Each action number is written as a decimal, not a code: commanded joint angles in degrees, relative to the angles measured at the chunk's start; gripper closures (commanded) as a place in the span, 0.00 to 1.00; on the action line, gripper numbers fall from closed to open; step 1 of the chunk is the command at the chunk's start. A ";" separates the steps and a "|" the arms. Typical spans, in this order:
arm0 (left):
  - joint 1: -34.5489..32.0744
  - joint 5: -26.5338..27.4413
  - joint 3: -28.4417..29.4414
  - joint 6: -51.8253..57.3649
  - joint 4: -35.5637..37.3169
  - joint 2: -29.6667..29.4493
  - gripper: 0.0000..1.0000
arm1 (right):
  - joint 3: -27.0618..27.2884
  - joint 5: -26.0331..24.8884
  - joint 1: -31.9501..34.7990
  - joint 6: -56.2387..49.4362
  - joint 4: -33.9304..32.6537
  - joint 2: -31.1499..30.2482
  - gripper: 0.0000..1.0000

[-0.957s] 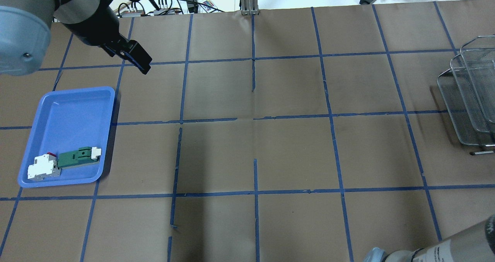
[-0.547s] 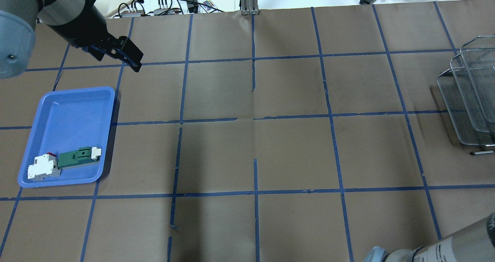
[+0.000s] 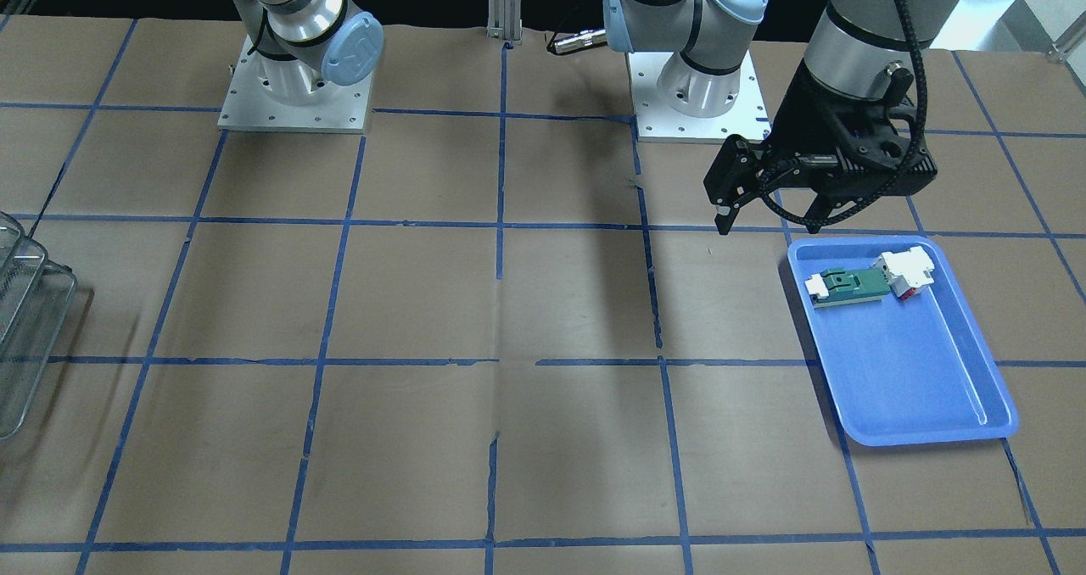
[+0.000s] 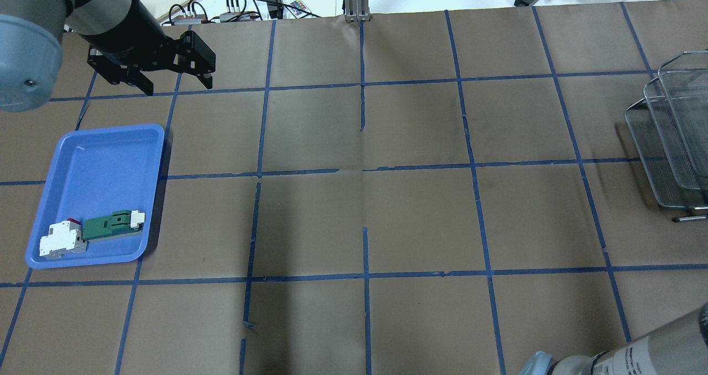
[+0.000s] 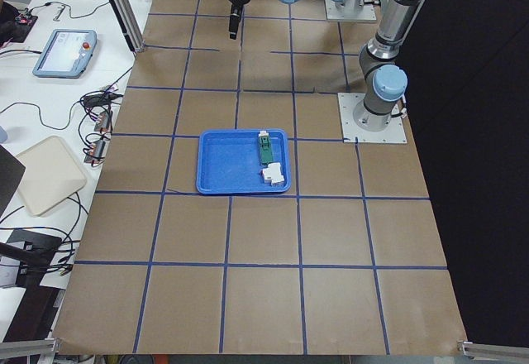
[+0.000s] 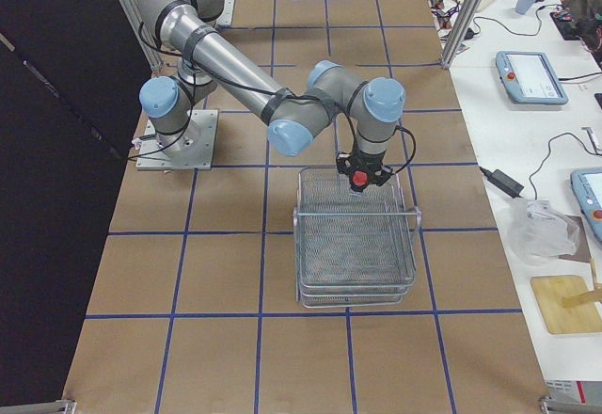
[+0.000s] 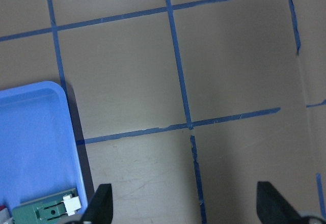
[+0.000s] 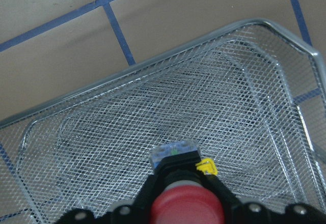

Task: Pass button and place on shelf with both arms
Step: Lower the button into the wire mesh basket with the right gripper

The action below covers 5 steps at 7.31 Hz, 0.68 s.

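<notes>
— Where do we find the button [image 8: 186, 207]?

— At the right edge of the desk. The right gripper [image 6: 359, 177] has its jaws closed on the black body, and the red head faces up toward the wrist camera. We see it hanging over the mesh of the top tier of the shelf [image 8: 102, 132]. We cannot tell whether it touches the wire.

— And our other arm?

— The left gripper [image 4: 178, 87] hangs over bare desk toward the far left corner. Its jaws are spread wide with nothing between them. It sits just past the far end of the blue tray [image 4: 105, 142].

— What do we see in that tray?

— A green-and-white connector [image 4: 110, 225] and a white part [image 4: 61, 239] lie touching at the tray's near end, by the left edge of the desk.
</notes>
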 commanded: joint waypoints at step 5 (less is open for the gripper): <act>-1.04 0.36 -0.12 -1.70 -0.95 0.44 0.00 | 0.19 -0.18 0.48 4.26 4.34 -2.63 0.00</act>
